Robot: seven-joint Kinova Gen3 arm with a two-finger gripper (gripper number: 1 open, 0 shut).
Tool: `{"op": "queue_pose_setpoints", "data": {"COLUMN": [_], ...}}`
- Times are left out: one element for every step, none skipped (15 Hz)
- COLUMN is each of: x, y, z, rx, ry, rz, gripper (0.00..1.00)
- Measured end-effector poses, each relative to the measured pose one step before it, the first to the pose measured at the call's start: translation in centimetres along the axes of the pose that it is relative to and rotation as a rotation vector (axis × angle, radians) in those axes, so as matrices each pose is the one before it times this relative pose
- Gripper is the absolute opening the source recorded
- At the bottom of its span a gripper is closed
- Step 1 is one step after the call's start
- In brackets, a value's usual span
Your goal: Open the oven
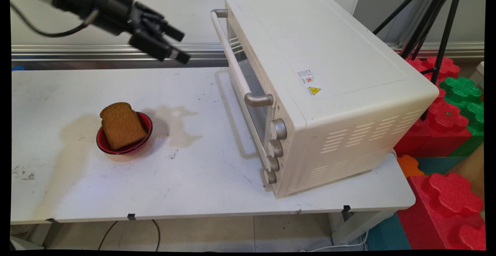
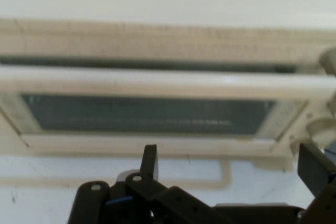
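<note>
The cream-white metal toaster oven (image 1: 325, 77) stands on the right part of the white table (image 1: 201, 186), its glass door facing left and shut, and we see it nearest to the black two-finger gripper (image 1: 180, 46). The gripper hangs in the air to the oven's left, above the table's far side, empty and pointing at the door. Its fingers (image 2: 150, 161) stand apart, which we read from the hand view. There the long cream bar handle (image 2: 157, 81) runs across the dark glass window (image 2: 147, 115). Four round grey knobs (image 1: 278, 128) sit in a column at the door's near end. Well apart on the table's left part, we find a brown slice of bread (image 1: 122, 125) leaning in a small red bowl (image 1: 145, 124).
</note>
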State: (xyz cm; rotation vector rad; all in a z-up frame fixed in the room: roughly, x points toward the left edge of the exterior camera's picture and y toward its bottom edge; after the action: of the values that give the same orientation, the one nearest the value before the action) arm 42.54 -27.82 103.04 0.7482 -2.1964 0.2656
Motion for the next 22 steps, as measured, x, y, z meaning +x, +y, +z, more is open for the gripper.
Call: {"op": "queue_pose_setpoints", "data": {"x": [0.774, 0.482, 0.718, 0.453, 0.634, 0.418, 0.606, 0.721, 0.393, 0.244, 0.247, 0.271, 0.252, 0.197, 0.119, 0.136, 0.066, 0.114, 0.113, 0.074, 0.103, 0.17], "y": [-0.197, -0.13, -0.202, -0.145, -0.204, -0.147, -0.215, -0.258, -0.156, -0.095, -0.098, -0.108, -0.105, -0.076, -0.044, -0.038, -0.026, -0.032, -0.031, -0.024, -0.034, -0.038], "z": [0.516, 0.361, 0.563, 0.386, 0.523, 0.357, 0.54, 0.663, 0.394, 0.251, 0.264, 0.291, 0.308, 0.274, 0.178, 0.265, 0.162, 0.295, 0.314, 0.228, 0.35, 0.569], "rx": [0.00303, 0.00157, 0.00186, 0.00049, 0.00128, 0.00037, -0.00062, -0.00163, -0.00093, -0.00087, -0.0005, -0.00058, -0.00045, 0.00105, 0.00045, 0.00133, 0.00157, 0.0019, 0.00205, 0.00195, 0.00262, 0.00328], "ry": [0.00621, 0.00329, 0.00442, 0.00242, 0.00408, 0.00171, 0.0015, -0.00095, -0.00274, -0.00205, -0.00388, -0.00442, -0.00548, -0.0062, -0.00357, -0.00599, -0.00379, -0.00542, -0.00508, -0.00305, -0.00456, -0.00489], "rz": [-0.00071, -0.00118, -0.00139, -0.00064, 0.00005, 0.00226, 0.00456, 0.00665, 0.00406, 0.00286, 0.0041, 0.00506, 0.00485, 0.00405, 0.00233, 0.0024, 0.00085, 0.00128, 0.00088, -0.00004, 0.00004, -0.00049], "gripper": [1.0, 1.0, 1.0, 1.0, 1.0, 1.0, 1.0, 1.0, 1.0, 1.0, 1.0, 0.0, 0.0, 0.0, 0.0, 0.0, 0.0, 0.0, 0.0, 0.0, 0.0, 0.0]}}
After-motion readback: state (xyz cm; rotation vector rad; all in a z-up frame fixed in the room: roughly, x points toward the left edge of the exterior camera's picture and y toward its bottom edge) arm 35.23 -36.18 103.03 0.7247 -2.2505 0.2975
